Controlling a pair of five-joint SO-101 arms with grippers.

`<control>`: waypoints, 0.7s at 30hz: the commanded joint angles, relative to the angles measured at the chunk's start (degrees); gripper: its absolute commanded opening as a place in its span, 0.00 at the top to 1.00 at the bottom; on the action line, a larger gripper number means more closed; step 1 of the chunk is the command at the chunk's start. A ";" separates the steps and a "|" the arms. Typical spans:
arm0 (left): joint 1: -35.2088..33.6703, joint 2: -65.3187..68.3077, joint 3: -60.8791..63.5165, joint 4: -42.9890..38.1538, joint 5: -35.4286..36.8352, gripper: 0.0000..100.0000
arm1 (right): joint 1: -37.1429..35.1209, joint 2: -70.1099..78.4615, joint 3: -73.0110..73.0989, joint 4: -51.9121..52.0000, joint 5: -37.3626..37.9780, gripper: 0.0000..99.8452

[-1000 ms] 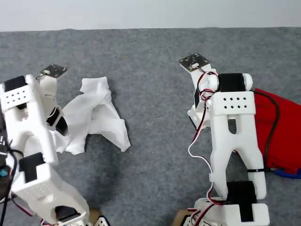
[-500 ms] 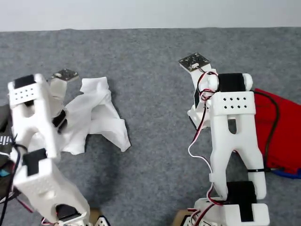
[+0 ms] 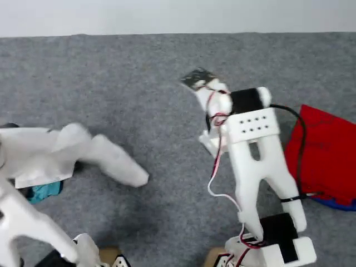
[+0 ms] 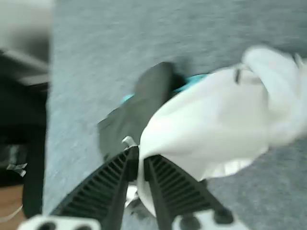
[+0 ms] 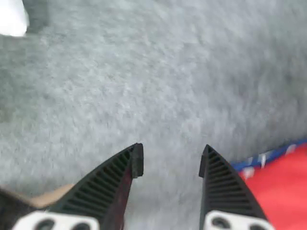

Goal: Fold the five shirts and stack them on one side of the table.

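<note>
My left gripper [image 4: 137,154] is shut on an edge of a white shirt [image 4: 216,134]. The shirt hangs from it in a bunch over a dark grey shirt [image 4: 141,108] and a teal one [image 4: 194,79]. From above, the white shirt [image 3: 105,158] trails across the table's left side, with a bit of the teal shirt [image 3: 43,191] beside it. My right gripper [image 5: 171,160] is open over bare grey table with nothing between its fingers. A red shirt [image 5: 283,184] lies close beside it on a blue one [image 5: 261,158].
The right arm [image 3: 253,128] stands over the table's middle right, with the red shirt [image 3: 328,158] and a blue edge [image 3: 340,204] at the right edge. Grey felt-like table [image 3: 139,72] stretches back to a pale wall.
The left arm has swung left and toward the near edge, pulling the white shirt with it off the middle-left. The right arm has turned a little to the left.
</note>
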 commanded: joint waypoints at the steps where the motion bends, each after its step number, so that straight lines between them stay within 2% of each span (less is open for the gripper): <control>1: -5.45 -3.25 1.19 1.23 0.00 1.00 | -6.02 -2.33 -0.62 -7.69 0.53 0.80; 6: -13.01 -3.25 7.96 1.14 0.00 1.00 | -12.09 1.19 -0.53 -19.56 0.62 0.77; 9: -13.89 -3.25 14.55 1.05 -0.26 1.00 | -15.08 6.46 -0.70 -22.90 0.62 0.70; 12: -13.71 -3.25 21.49 -0.79 -1.85 1.00 | -18.15 11.74 -3.96 -24.04 0.79 0.70; 16: -13.89 -3.25 28.88 -3.96 -2.02 1.00 | -21.23 19.38 -13.27 -23.87 6.24 0.70; 21: -13.89 -3.43 32.84 -4.13 -1.93 1.00 | -25.80 28.35 -25.32 -22.20 14.51 0.69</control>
